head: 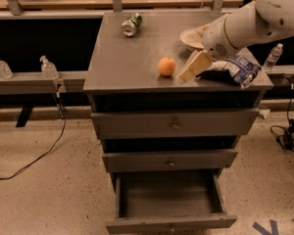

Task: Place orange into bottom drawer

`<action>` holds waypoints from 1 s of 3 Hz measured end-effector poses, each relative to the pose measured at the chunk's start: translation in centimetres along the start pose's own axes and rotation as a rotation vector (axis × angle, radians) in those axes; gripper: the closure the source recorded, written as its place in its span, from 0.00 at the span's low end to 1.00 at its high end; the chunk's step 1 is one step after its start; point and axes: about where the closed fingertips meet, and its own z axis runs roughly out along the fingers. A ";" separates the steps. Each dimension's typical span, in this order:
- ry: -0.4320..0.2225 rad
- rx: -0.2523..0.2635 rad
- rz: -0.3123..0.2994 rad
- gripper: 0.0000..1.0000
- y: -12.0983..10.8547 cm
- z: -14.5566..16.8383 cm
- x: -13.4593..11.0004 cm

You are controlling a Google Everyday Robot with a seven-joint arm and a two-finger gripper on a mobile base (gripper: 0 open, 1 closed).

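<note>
Your gripper (196, 66), matt tan plastic, hangs just beside the smooth-skinned orange (167, 66) on the matt grey metal cabinet top (127, 58); the crushed can (131, 24) gleams metallic, the snack bag (234, 68) looks glossy, crinkled.
</note>
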 end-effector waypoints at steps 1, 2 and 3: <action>-0.085 -0.029 0.127 0.00 -0.8 2.8 1.3; -0.161 -0.077 0.205 0.00 -1.2 5.6 2.0; -0.210 -0.121 0.218 0.00 -1.2 7.7 1.9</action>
